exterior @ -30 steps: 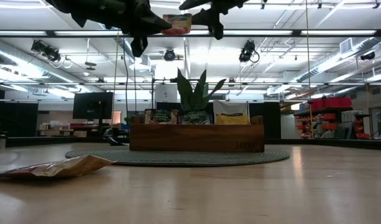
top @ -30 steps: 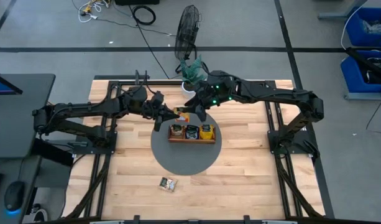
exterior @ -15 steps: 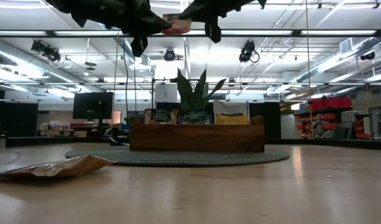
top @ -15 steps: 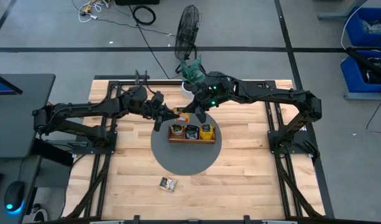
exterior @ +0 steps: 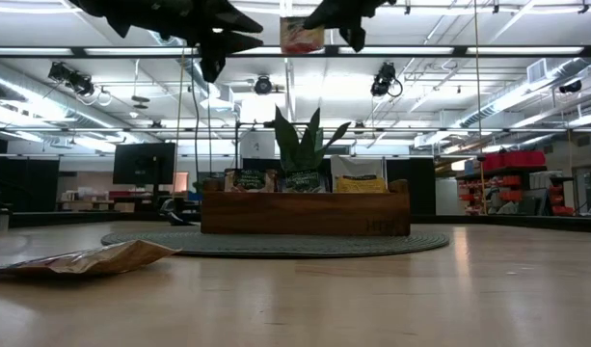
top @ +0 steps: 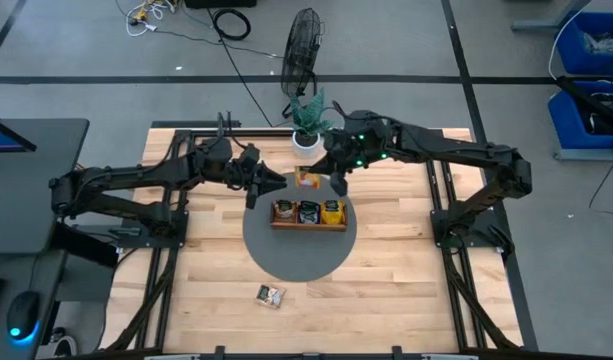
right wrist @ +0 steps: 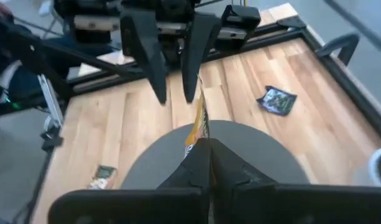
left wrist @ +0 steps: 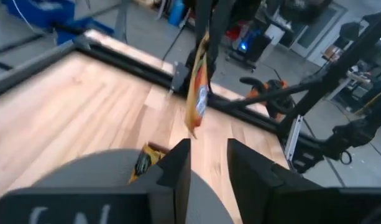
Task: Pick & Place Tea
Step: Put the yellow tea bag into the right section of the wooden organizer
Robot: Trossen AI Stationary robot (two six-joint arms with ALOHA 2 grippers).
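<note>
- Your right pincer (top: 329,182) is pinching an orange-yellow tea sachet (top: 308,179) by its edge, holding it in the air well above the wooden tray (top: 308,226), toward 12 o'clock of it.
- Your left pincer (top: 277,181) hangs spread and empty at 9 o'clock of that sachet, close but apart from it.
- The tray, on the round grey mat (top: 299,258), holds three upright sachets in its compartments.
- One more sachet (top: 270,295) lies flat on the table (top: 386,290) toward 6 o'clock, just off the mat.
</note>
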